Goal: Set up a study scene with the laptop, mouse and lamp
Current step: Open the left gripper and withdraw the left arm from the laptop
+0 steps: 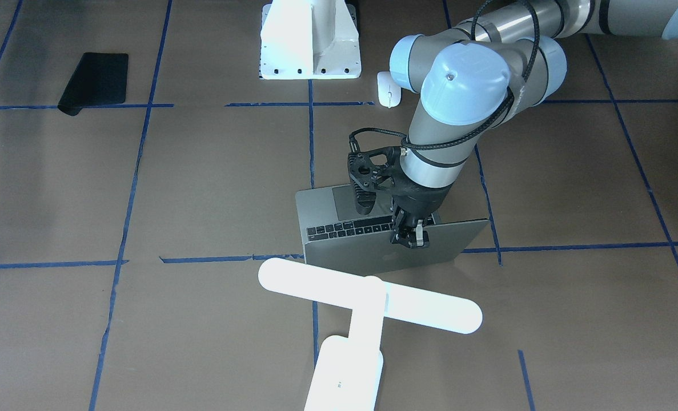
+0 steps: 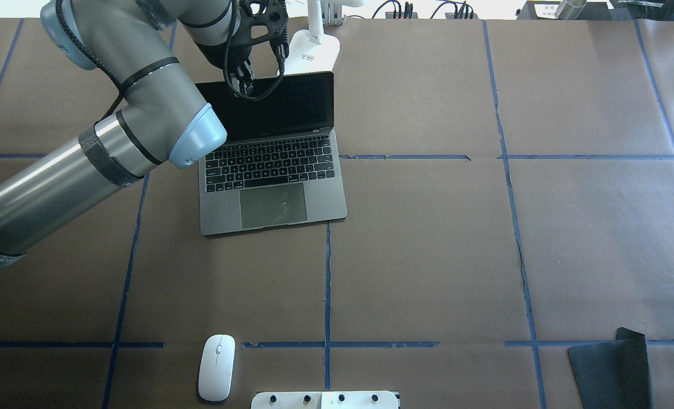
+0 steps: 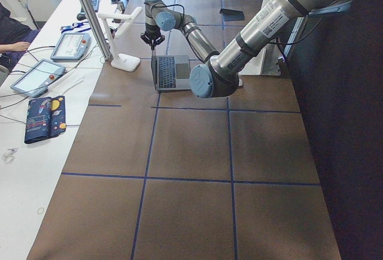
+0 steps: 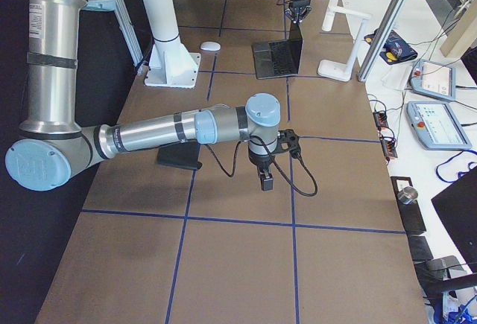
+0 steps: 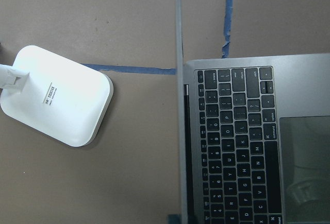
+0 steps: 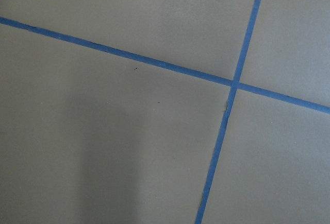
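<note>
Grey laptop (image 2: 274, 199), white lamp (image 1: 367, 297) and mouse (image 2: 216, 368), blue-gridded brown table (image 2: 427, 255).

Laptop (image 2: 268, 170) stands open on table (image 2: 427, 255), left of centre, in the half far from the robot. Lamp (image 1: 373, 302) is just behind the upright lid. Mouse (image 2: 216, 367) lies at the robot's edge, just left of pedestal (image 1: 310, 45), well apart from laptop. Mat (image 2: 612, 369) lies at near right corner. Left gripper (image 1: 412, 237) straddles the lid's top edge.
</note>
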Robot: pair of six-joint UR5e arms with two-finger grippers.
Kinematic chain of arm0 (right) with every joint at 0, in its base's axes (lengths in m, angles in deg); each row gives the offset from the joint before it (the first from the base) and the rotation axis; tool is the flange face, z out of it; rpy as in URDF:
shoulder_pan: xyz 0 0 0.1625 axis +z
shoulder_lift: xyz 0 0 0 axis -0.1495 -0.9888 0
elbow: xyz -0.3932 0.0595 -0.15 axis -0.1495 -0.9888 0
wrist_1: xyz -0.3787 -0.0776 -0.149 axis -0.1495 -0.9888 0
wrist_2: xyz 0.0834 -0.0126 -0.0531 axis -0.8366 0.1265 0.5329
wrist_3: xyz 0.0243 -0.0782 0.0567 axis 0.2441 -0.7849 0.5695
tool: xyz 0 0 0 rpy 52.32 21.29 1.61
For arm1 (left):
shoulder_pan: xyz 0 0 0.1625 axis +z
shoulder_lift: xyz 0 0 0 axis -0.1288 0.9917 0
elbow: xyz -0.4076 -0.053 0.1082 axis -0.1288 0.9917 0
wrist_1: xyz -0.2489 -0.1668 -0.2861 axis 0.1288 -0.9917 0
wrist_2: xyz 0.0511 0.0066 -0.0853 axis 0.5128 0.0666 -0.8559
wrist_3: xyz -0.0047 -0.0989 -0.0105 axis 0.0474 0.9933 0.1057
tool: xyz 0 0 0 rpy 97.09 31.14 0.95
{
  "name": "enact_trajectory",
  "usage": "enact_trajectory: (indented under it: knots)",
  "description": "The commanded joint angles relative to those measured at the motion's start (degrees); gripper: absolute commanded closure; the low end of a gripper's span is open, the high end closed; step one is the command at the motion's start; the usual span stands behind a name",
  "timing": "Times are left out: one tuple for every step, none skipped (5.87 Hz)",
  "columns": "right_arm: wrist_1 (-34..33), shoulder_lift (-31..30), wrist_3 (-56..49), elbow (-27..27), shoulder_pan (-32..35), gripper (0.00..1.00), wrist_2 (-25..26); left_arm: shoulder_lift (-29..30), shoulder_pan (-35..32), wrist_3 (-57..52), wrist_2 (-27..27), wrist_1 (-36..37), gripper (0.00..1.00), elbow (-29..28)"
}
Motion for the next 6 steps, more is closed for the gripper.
enact_trajectory:
  knots:
    - [0.0,0.0,0.0,0.1,0.0,0.00,0.0,0.1,-1.3,-0.4,-1.7,-0.2,0.51,0.5]
    - [0.0,0.0,0.1,0.2,0.0,0.00,0.0,-0.2,-3.3,-0.4,-4.3,0.7,0.42,2.1]
    - [-0.1,0.0,0.1,0.2,0.0,0.00,0.0,-3.6,-6.6,-0.4,-9.9,0.8,0.39,5.2]
    - [0.0,0.0,1.2,0.2,0.0,0.00,-0.3,-9.9,-8.7,-0.4,-13.9,1.7,0.36,10.9]
    - [0.0,0.0,1.2,0.2,0.0,0.00,-1.2,-15.1,-9.7,0.2,-15.8,7.7,0.22,16.8]
    - [0.0,0.0,1.3,0.2,-0.2,0.00,-1.4,-19.3,-10.6,0.5,-15.6,12.8,0.01,22.6]
